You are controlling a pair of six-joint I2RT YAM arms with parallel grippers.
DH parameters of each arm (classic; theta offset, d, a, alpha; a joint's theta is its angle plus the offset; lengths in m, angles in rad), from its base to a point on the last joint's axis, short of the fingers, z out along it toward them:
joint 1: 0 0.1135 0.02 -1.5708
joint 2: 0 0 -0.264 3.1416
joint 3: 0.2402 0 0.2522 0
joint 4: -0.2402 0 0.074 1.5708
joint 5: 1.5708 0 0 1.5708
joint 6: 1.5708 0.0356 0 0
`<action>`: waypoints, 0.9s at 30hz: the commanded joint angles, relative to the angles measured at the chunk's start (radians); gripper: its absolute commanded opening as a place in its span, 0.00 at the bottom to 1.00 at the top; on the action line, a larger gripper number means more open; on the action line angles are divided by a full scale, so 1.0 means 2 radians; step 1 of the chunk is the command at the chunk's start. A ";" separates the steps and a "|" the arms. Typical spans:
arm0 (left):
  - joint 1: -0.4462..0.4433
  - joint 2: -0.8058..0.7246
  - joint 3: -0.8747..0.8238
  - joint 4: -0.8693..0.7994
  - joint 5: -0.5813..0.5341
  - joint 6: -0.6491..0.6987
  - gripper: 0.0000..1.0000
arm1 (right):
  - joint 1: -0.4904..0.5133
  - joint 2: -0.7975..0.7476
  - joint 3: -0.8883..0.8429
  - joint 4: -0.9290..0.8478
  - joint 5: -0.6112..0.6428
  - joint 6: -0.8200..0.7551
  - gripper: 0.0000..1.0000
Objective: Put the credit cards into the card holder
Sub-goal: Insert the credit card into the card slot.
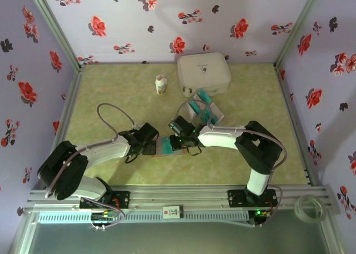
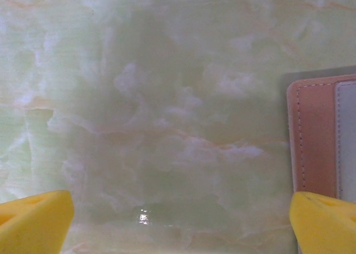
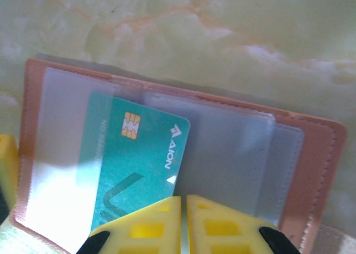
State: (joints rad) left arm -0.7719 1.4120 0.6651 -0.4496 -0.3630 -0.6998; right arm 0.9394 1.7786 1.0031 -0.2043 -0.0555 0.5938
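Observation:
The brown card holder [image 1: 167, 148] lies open on the table between my two grippers. In the right wrist view its clear pockets face up and one teal credit card [image 3: 139, 159] lies slanted on the card holder [image 3: 322, 154], its left part under a clear sleeve. My right gripper [image 3: 183, 209] is shut, its tips just over the card's lower right edge; the card lies flat, not pinched. Several more credit cards [image 1: 203, 110] are fanned out behind the right gripper [image 1: 176, 140]. My left gripper [image 2: 178, 226] is open over bare table, the card holder's edge [image 2: 314, 137] by its right finger.
A big white rounded case [image 1: 203, 73] stands at the back, with a small white bottle [image 1: 160, 85] to its left. A roll of clear tape [image 1: 308, 207] rests on the frame at the near right. Flowered walls close in the table.

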 commanded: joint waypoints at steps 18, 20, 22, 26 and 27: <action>0.040 -0.034 0.014 -0.059 -0.037 0.003 1.00 | 0.006 -0.019 0.019 -0.054 0.040 -0.018 0.11; 0.041 -0.029 0.016 -0.057 -0.036 0.006 1.00 | 0.005 -0.013 0.021 -0.049 0.036 -0.016 0.11; 0.041 -0.023 0.016 -0.054 -0.032 0.008 1.00 | 0.006 -0.007 0.024 -0.045 0.032 -0.015 0.10; 0.041 -0.011 0.020 -0.048 -0.023 0.013 1.00 | 0.005 0.002 0.027 -0.039 0.028 -0.012 0.10; 0.041 -0.008 0.021 -0.045 -0.020 0.014 1.00 | 0.005 0.004 0.028 -0.038 0.028 -0.012 0.10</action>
State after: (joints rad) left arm -0.6991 1.3750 0.6807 -0.5354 -0.4004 -0.6956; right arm 0.9482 1.7660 1.0298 -0.2867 0.0010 0.5751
